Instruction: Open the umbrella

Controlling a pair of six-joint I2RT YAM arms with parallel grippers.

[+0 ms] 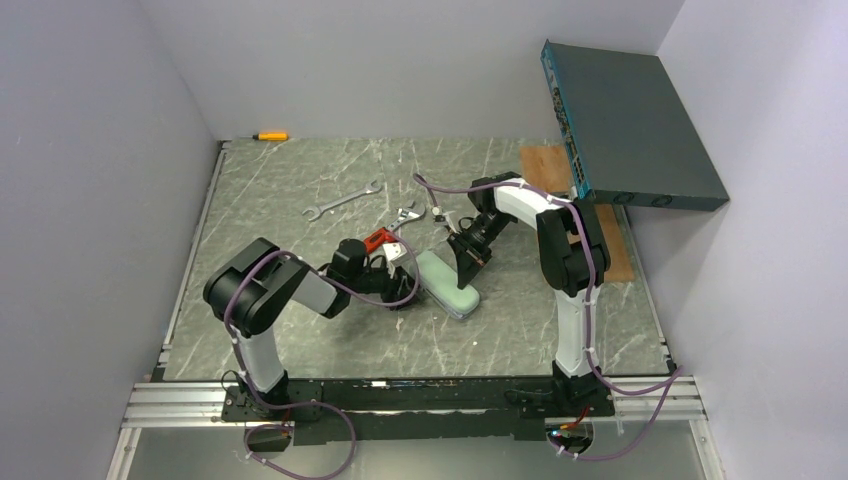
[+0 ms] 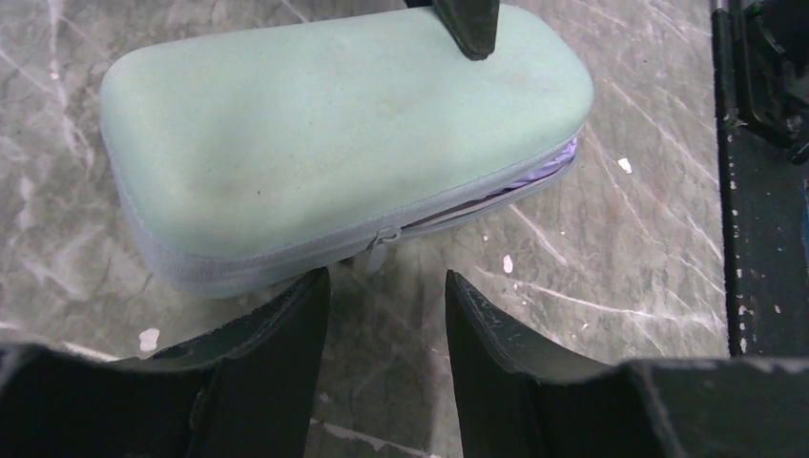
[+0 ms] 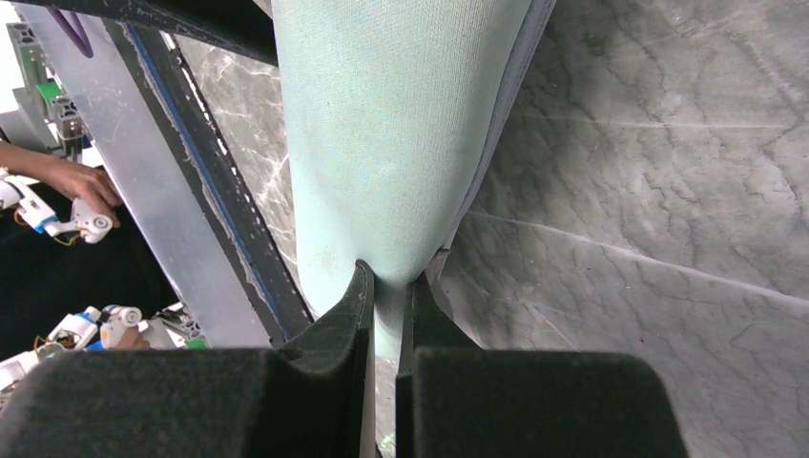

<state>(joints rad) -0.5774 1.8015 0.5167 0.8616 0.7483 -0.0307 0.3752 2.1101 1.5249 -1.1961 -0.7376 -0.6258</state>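
Note:
A pale mint-green oval case (image 1: pixel 447 283) lies on the marble table and fills the left wrist view (image 2: pixel 334 143). Its zip is partly open, and lavender umbrella fabric (image 2: pixel 546 172) shows in the gap; the rest of the umbrella is hidden inside. My right gripper (image 1: pixel 470 262) is shut on the case's top shell at its far end (image 3: pixel 389 277); one of its fingers (image 2: pixel 467 24) shows in the left wrist view. My left gripper (image 2: pixel 386 286) is open and empty, low at the case's near side, just short of the zip pull (image 2: pixel 379 250).
Two wrenches (image 1: pixel 342 198) (image 1: pixel 405 215), one with a red handle (image 1: pixel 377 240), lie behind the case. An orange screwdriver (image 1: pixel 270 136) lies at the back wall. A dark box (image 1: pixel 630 125) overhangs a wooden board (image 1: pixel 545 165) at the back right.

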